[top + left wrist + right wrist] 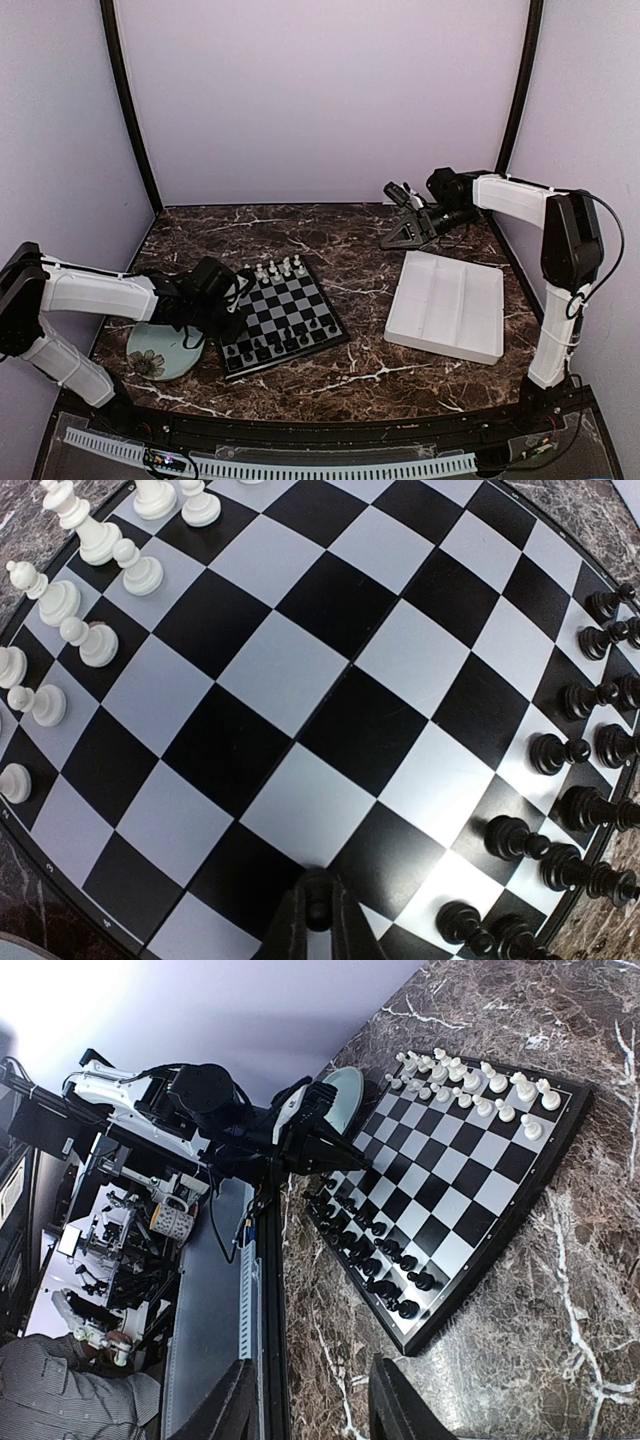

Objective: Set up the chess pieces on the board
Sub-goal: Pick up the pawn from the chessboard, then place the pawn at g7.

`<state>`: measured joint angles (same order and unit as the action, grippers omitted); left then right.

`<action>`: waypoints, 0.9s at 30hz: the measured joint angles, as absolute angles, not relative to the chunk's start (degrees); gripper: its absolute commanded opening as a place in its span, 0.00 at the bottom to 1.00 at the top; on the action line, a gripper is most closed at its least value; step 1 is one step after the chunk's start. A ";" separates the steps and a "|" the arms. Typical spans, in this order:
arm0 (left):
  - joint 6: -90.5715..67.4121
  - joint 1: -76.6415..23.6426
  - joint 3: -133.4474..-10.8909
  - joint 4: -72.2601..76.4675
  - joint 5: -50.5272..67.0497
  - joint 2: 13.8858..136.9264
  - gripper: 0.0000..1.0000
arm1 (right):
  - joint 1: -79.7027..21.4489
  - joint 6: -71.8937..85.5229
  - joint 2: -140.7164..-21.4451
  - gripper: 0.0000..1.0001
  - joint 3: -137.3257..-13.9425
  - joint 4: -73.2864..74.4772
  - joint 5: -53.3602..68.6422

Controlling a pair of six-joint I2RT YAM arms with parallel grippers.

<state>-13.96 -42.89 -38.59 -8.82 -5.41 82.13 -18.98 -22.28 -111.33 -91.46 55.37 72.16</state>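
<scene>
I am hovering my left tool (316,925) at the board's (300,710) edge, jaws almost together, contents unclear, judging pieces (510,835) light, slippery, best pinched mid-stem.

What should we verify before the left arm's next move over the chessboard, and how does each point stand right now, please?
1. White pieces lined along one edge of the board: ok.
2. Black pieces lined along the opposite edge: ok.
3. Both sets complete: cannot tell; some pieces overlap or are cut off.
4. Middle squares bare: ok.
5. Left fingers gripping a piece: cannot tell; only their tips show.
6. Right fingers apart, nothing between them, away from the board: ok.
</scene>
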 measured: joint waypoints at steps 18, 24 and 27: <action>-13.15 -42.89 -37.87 -13.98 2.57 72.10 0.06 | -19.14 -22.48 -111.55 0.39 -91.46 55.44 72.20; -13.15 -43.03 -37.87 -16.56 4.45 75.75 0.05 | -19.14 -22.72 -111.55 0.39 -91.46 55.53 72.16; -13.15 -43.18 -37.87 -17.15 4.62 75.96 0.05 | -19.14 -22.92 -111.55 0.39 -91.46 55.55 72.16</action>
